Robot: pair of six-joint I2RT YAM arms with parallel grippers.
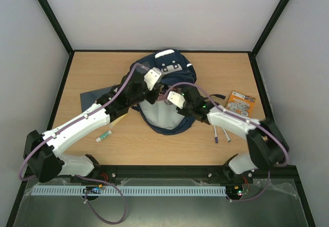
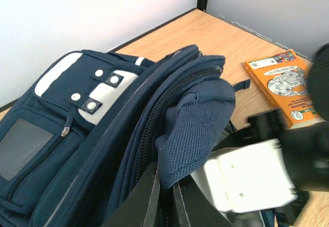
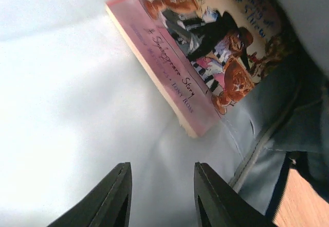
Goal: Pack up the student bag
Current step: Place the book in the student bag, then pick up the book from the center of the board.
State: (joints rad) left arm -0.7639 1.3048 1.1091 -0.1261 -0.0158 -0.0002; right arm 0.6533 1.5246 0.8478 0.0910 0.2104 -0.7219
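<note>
The student bag (image 1: 172, 65) lies at the middle of the table (image 1: 216, 72), mouth toward the arms. The left arm reaches diagonally to it, the left gripper (image 2: 164, 188) pinched tight on a fold of its navy fabric. The right arm bends in from the right, the right gripper (image 3: 162, 173) down in the pale lining, jaws apart and empty, near a pink storybook (image 3: 205, 52)

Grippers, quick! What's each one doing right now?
Left gripper: closed, pinching a flap of the student bag.
Right gripper: open, empty, inside the bag near a pink book.
</note>
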